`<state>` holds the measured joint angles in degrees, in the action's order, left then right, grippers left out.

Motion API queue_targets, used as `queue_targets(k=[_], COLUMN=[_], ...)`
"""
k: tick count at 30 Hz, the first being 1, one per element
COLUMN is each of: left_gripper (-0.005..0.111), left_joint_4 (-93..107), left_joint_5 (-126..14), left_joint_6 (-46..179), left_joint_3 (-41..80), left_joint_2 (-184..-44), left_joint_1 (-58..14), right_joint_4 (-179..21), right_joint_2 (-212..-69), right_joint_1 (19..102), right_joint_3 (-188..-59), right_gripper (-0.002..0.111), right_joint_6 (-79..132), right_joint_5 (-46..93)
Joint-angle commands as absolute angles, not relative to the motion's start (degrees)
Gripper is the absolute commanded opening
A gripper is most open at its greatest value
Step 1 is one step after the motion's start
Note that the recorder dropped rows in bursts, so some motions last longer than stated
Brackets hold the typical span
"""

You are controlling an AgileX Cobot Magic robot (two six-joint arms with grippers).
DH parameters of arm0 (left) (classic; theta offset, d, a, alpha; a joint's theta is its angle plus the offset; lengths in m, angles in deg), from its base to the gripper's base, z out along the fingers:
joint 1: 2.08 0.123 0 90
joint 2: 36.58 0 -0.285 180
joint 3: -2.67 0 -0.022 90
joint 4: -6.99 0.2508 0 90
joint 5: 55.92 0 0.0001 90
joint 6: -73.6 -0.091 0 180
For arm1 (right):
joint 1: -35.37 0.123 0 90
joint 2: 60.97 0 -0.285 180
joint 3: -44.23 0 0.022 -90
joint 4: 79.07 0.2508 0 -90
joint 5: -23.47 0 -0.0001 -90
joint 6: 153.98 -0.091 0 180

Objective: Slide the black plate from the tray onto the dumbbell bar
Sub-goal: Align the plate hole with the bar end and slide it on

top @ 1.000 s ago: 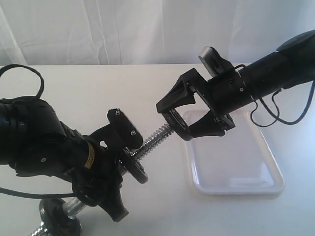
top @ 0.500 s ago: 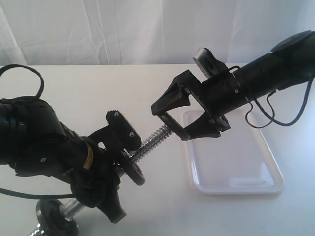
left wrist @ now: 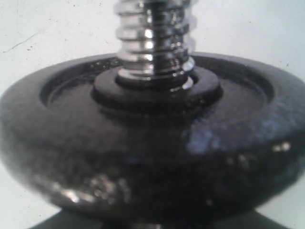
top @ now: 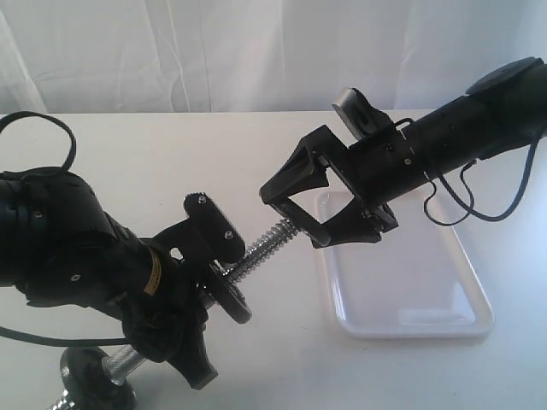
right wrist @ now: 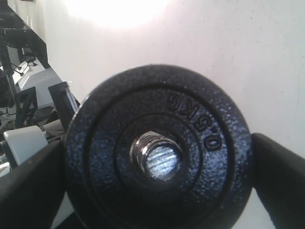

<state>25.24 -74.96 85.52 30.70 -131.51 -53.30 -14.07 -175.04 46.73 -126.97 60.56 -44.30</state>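
Right gripper (top: 293, 217): clenched on the black plate (right wrist: 157, 152) by its rim.
Left gripper (top: 215, 295): around the dumbbell bar (top: 256, 252); it is clamped.
Plate: off the tray (top: 410, 290), which lies at 4 o'clock of it; the bar tip, aimed at 2 o'clock, pokes out through its hole.
Risk: a tilted plate would likely snag on the coarse threads; let go now, it would stay on the bar.
Writing: "0.5KG" embossed on the plate.
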Motion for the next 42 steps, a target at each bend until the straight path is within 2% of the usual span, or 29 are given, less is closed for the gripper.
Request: queue_targets(k=[1,30,42], left_gripper=[0.0,0.0,0.0], left_joint_4=[26.97,26.86,26.86], left_joint_5=[-70.66,-70.37,-68.87], left_joint_6=[85.36,86.96,89.83], left_joint_3=[29.16,29.16,29.16], left_joint_2=[-128.38,-128.38,-128.38], left_joint_1=[-53.67,-53.56,-53.56], right_joint_4=[-11.95,-12.87,-13.11], right_joint_2=[-174.45,-174.45,-174.55], right_joint_1=[46.86,46.97,52.01], right_joint_3=[-127.05,-127.05,-127.05], right_gripper=[0.0,0.0,0.0], right_joint_6=[60.46,60.46,63.5], right_joint_5=[-46.5,-46.5,-46.5])
